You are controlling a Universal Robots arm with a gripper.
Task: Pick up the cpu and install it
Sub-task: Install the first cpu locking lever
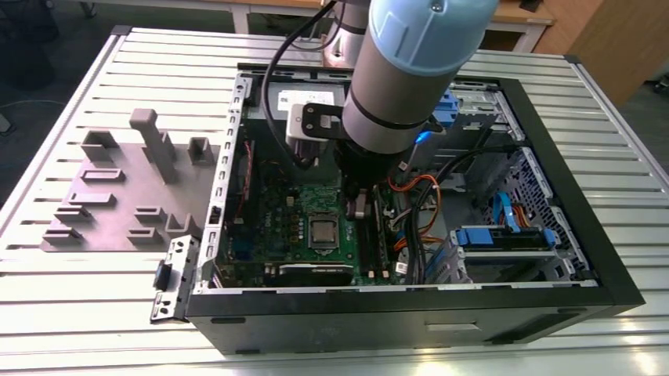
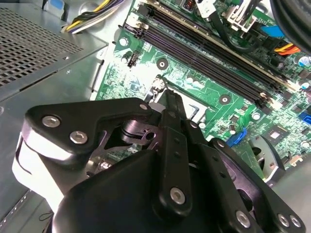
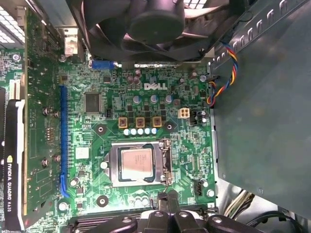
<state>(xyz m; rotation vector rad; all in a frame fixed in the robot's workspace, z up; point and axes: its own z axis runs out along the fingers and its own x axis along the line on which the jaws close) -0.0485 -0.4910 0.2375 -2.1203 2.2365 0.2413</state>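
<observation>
CPU already seated in the socket

We see the cpu [image 3: 136, 164] lying in the motherboard [image 3: 116, 107] socket; our gripper [image 3: 165, 198], closed and empty, hovers just beside it. Light, stiff, fragile: we'd grip its edges.

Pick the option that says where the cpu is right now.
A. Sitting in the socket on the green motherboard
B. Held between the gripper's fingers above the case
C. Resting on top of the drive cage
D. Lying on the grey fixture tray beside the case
A: in the first wrist view the cpu lies flat inside the socket frame on the motherboard, with the gripper beside it.
</observation>
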